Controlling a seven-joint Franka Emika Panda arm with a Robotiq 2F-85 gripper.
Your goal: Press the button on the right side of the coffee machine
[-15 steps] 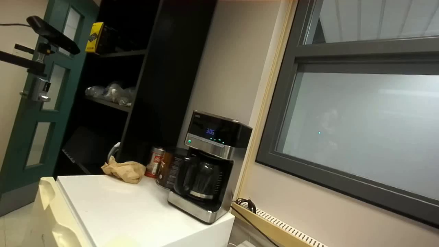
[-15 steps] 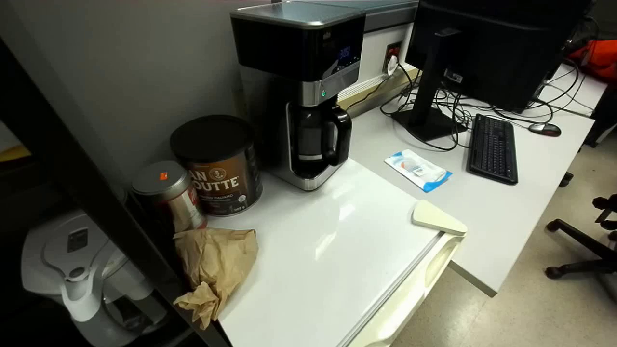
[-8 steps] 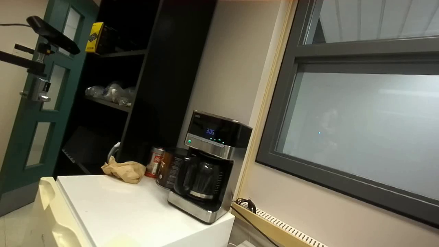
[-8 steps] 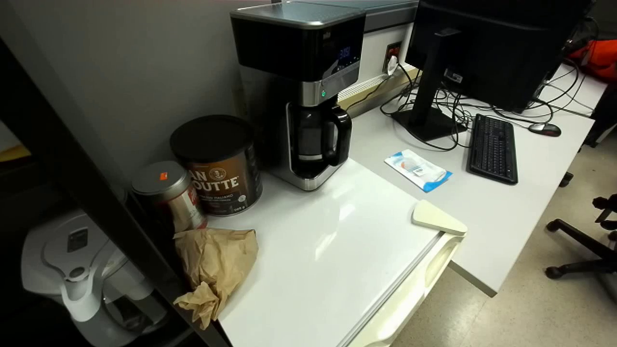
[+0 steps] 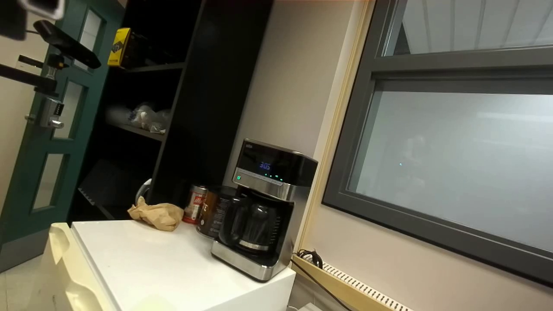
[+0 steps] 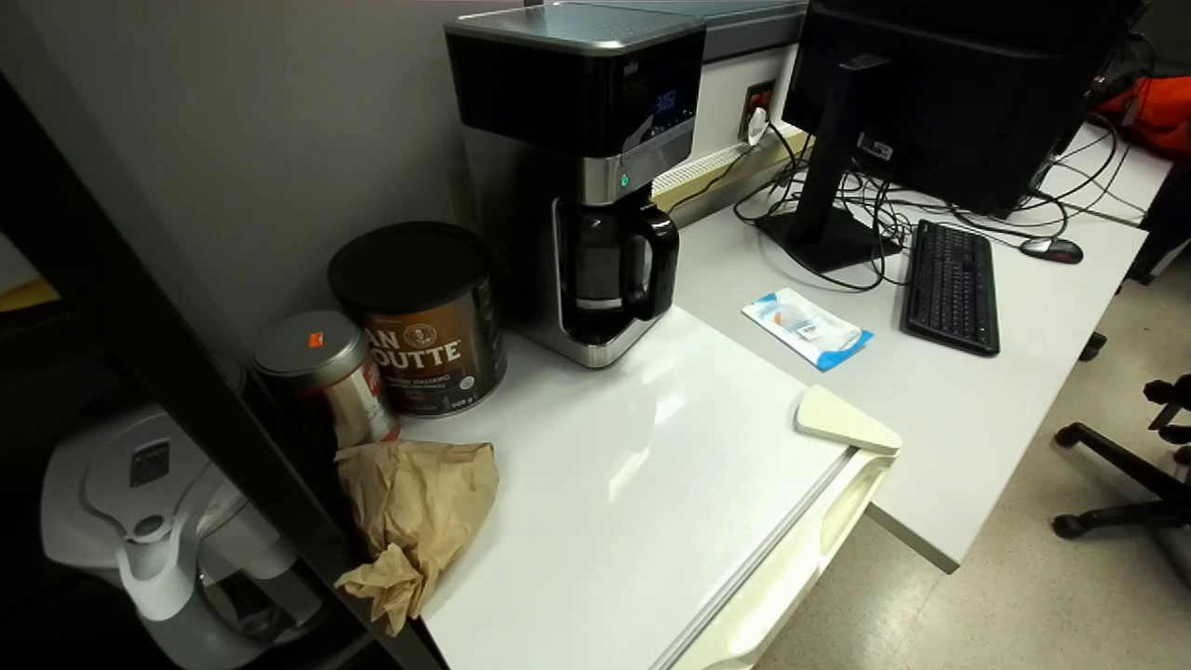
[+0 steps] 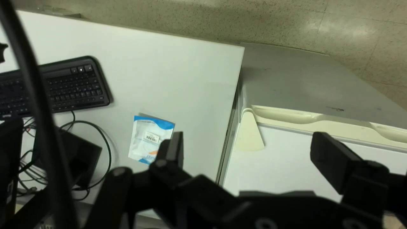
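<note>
Observed in the wrist view a gripper [image 7: 248, 146] with fingers [image 7: 330, 159] spread well apart and nothing held between. Found beyond the gap the front corner of a white mini-fridge [image 7: 279, 165] with its cream hinge cover [image 7: 249, 136]; cannot tell the height. Noted just beside the fridge a white desk [image 7: 197, 73] bearing a blue-and-white sachet [image 7: 149, 135] and a black keyboard [image 7: 70, 86]. Noted at the corner of an exterior view a blurred dark part [image 5: 12, 21], presumably the robot's.

Located in both exterior views the drip coffee maker [image 6: 558, 177], upright on the fridge top, well apart from anything of the robot in sight, with glass carafe [image 5: 259, 224] in place. Read 3:05 on the lit display [image 5: 265, 166]. Found a green light [image 5: 238, 177] at the left end of the silver control band [image 5: 261, 183], as faced; unable to single out a button at the right end. Found near the machine a large coffee tin [image 6: 419, 326], a smaller can [image 6: 326, 372] and a crumpled paper bag [image 6: 423, 521].

Judged the approach to be in hand, at an early stage, with no contact visible on the band. Next: bring the gripper round to the machine's front, draw the fingers into one narrow tip, line up with the band's right end, and push squarely and gently.
</note>
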